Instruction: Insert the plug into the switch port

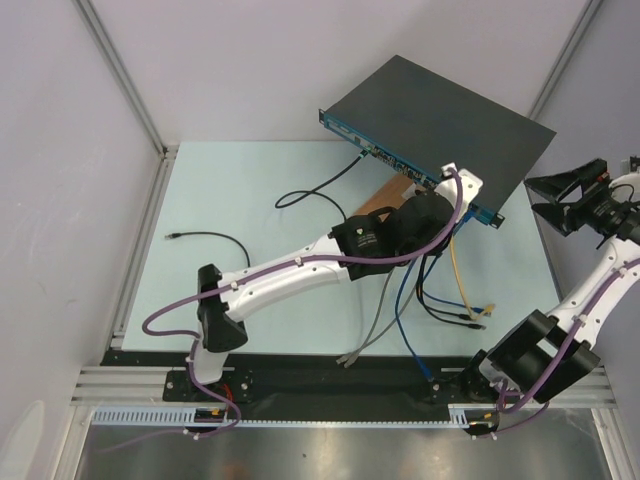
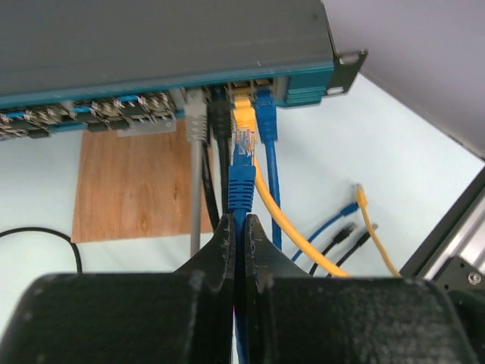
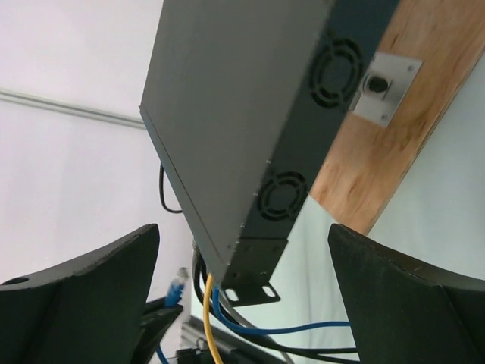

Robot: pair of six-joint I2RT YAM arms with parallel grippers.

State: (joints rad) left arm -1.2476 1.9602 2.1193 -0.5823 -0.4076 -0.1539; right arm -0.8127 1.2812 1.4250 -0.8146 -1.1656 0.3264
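Holding the blue plug by the cable just behind its boot, the closed left tool suits this light, probably fragile part, while the right tool stands wide and empty.

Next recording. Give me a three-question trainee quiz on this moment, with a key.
1. True or false: the blue plug is seated in a port of the switch.
2. Which gripper grips the blue plug by its cable? A: left gripper. B: right gripper. C: neither.
3. Fill in: the right gripper's jaws stand ___.
Key: 1 false, its clear tip is short of the ports; 2 A; 3 open.
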